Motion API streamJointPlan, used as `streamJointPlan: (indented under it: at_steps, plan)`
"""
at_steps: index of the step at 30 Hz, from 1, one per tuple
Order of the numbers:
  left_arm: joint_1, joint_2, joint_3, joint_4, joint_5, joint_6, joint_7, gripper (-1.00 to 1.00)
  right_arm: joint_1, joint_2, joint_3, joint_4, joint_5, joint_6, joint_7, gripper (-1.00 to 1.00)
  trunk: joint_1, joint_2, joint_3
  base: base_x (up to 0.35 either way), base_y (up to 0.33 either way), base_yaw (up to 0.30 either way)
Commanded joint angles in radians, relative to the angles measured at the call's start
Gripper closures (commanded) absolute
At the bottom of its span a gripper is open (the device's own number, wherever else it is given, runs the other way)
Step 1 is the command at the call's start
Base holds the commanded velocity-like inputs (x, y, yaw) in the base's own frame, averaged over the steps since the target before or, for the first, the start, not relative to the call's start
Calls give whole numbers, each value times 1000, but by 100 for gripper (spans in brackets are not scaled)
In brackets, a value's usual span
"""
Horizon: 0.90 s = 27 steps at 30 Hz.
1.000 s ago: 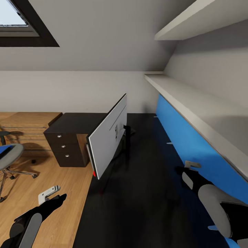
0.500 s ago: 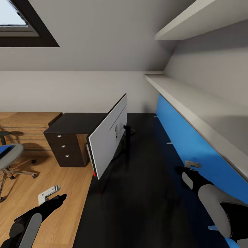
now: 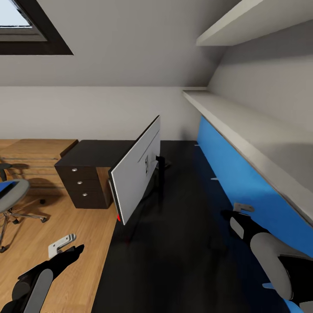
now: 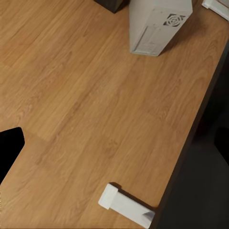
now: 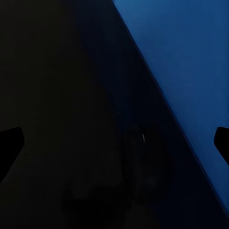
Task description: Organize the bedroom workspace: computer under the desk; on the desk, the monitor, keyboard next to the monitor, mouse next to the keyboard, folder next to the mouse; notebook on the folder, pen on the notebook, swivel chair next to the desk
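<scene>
Head view: the monitor (image 3: 137,174) is seen tilted on the table (image 3: 182,243), between the left fingers (image 3: 61,244) and right fingers (image 3: 241,208), both spread and empty.

The swivel chair (image 3: 11,202) was cut off by the head view's left edge, so only part of its seat and chrome base showed, with a sliver of blue on the seat too small to identify. The monitor (image 3: 137,174) turned its silver back to the camera, hiding the screen. The computer (image 4: 157,24) was cropped at the left wrist view's edge. The left gripper (image 3: 62,244) was open and empty, as was the right gripper (image 3: 241,208).
</scene>
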Motion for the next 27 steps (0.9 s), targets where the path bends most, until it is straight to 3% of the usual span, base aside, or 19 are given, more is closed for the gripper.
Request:
streamJointPlan:
  at_steps: [1,27]
  plan:
    - [-1,0,0,-1,11,4,9,-100,0,0,-2,-2,-7,4,-3,-100,0,-2,-3,0,0,0]
    - [-1,0,1,0,13,3,10,-100,0,-2,-2,-2,-7,4,-3,-100,0,-2,-43,0,0,0]
